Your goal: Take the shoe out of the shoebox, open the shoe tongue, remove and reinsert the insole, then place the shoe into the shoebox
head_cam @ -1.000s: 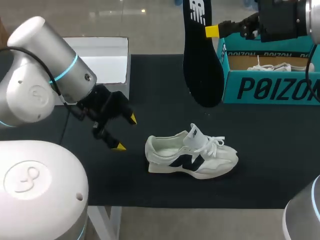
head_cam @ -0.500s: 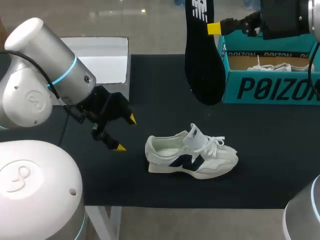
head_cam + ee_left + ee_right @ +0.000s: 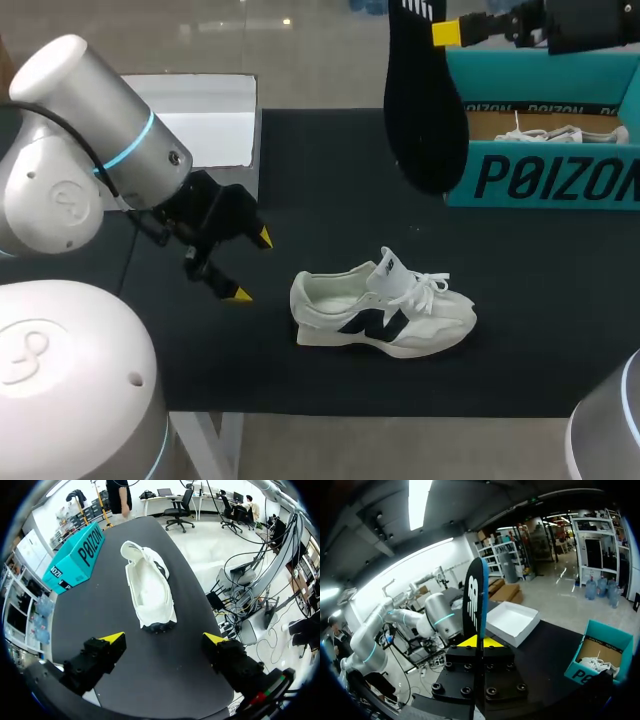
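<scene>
Insole [image 3: 474,600], seen edge-on, seems clamped in right tool [image 3: 480,641]; left tool [image 3: 164,637] gapes wide facing shoe [image 3: 150,587].

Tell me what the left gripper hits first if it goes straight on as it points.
Probably the white shoe, heel first: it lies straight ahead of the open left gripper, though depth is unclear.

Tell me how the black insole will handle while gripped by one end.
Probably light: the insole looks thin edge-on. Likely semi-stiff, since it hangs nearly straight below the right gripper. Pinched only at one end, it may swing.
</scene>
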Robot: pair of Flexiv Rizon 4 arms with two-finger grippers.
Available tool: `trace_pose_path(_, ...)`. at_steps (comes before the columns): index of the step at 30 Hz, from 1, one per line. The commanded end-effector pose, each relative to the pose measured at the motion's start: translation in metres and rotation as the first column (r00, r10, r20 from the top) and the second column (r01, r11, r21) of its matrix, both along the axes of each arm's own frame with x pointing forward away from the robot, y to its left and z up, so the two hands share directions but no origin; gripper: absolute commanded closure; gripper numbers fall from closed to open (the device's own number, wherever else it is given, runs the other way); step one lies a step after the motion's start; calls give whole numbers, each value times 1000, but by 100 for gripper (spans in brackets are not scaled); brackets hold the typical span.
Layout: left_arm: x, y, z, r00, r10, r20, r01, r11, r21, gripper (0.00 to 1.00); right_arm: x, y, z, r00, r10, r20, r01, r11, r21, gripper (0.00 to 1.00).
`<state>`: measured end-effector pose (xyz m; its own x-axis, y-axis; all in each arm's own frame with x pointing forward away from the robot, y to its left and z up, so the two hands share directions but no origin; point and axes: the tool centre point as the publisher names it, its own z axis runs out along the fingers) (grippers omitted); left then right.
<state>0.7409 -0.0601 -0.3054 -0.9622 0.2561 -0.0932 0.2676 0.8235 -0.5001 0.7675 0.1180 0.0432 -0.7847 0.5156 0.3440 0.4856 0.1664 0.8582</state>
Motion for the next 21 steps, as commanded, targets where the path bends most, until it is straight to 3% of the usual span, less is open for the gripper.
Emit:
trace_pose_path(1, 0, 0, 0, 1000, 0, 2, 0, 1000, 2, 0, 1, 3, -2, 1000, -3, 1, 3, 1000, 4, 100)
trace_pose_path(14, 24, -65, 16, 999, -29, 41, 26, 998, 60, 0, 1, 3, -2, 1000, -3, 1, 3, 1000, 4, 100)
trace_pose_path(21, 42, -98, -2, 999, -7, 46, -1, 987, 158, 0, 1, 3, -2, 1000, -3, 1, 3, 1000, 4, 100)
